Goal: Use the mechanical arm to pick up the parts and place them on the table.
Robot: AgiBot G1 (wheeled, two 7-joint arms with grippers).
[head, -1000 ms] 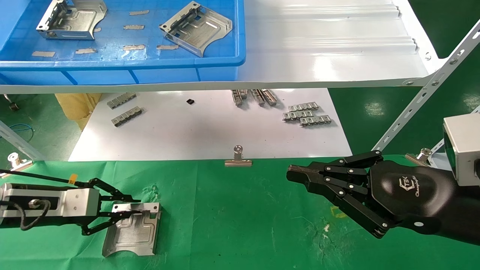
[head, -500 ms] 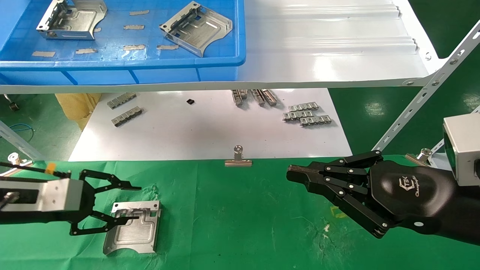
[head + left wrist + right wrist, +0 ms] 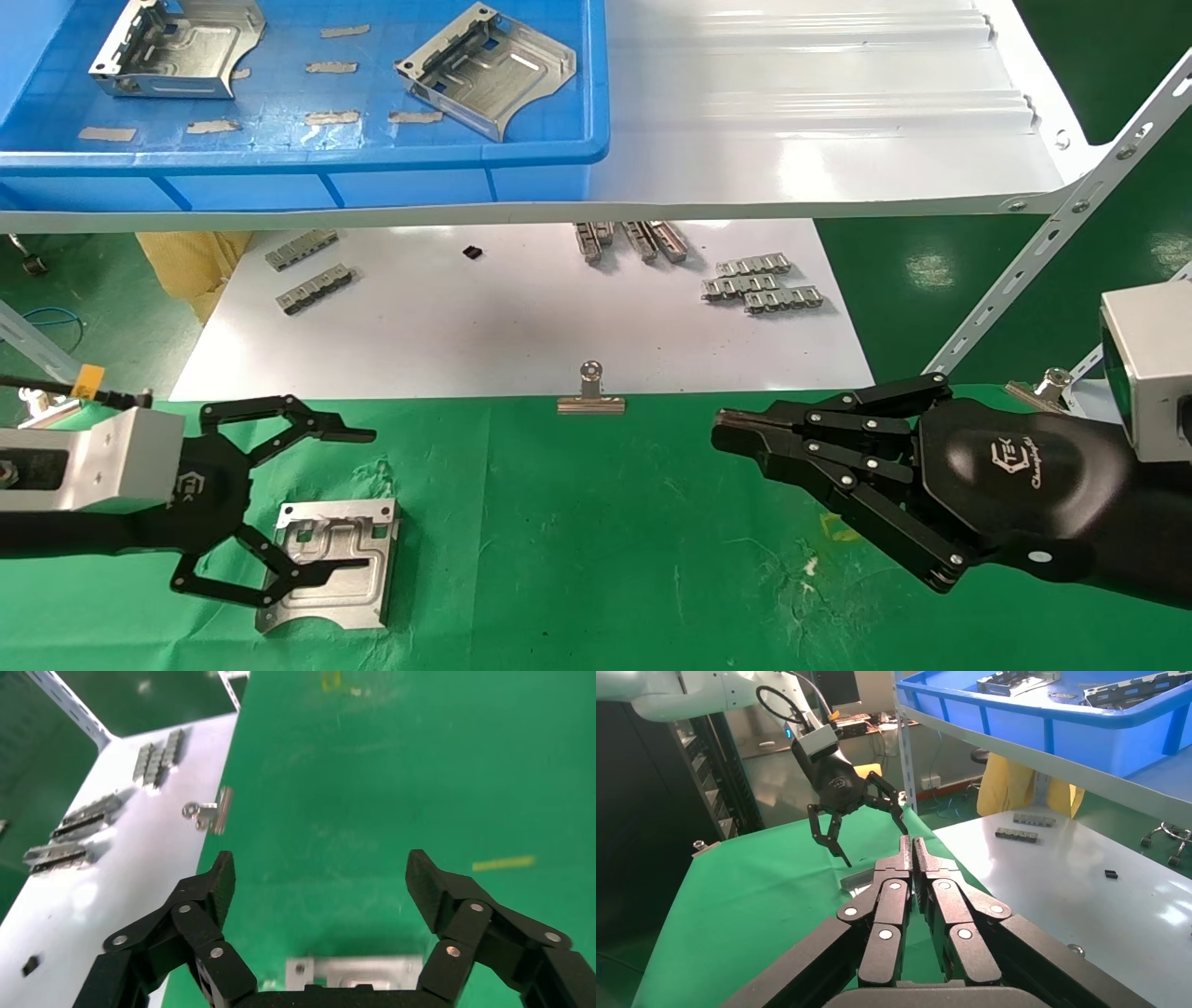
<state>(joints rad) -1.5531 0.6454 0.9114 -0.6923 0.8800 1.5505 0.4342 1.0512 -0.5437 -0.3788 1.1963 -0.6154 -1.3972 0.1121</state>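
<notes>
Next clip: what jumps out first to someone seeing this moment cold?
The big black right gripper hangs over the right side of the green table, fingers pressed together. At the left, the left gripper is spread wide open above a silver bracket lying flat on the cloth. Up on the shelf, a blue tray holds two more brackets.

You are in a workshop or factory. A white metal shelf [image 3: 838, 177] on slotted steel posts [image 3: 1052, 252] holds a blue plastic tray [image 3: 307, 158] of metal parts [image 3: 489, 67]. Under the shelf lie small grey clip strips [image 3: 764, 287]. The floor [image 3: 941, 270] is shiny green.
</notes>
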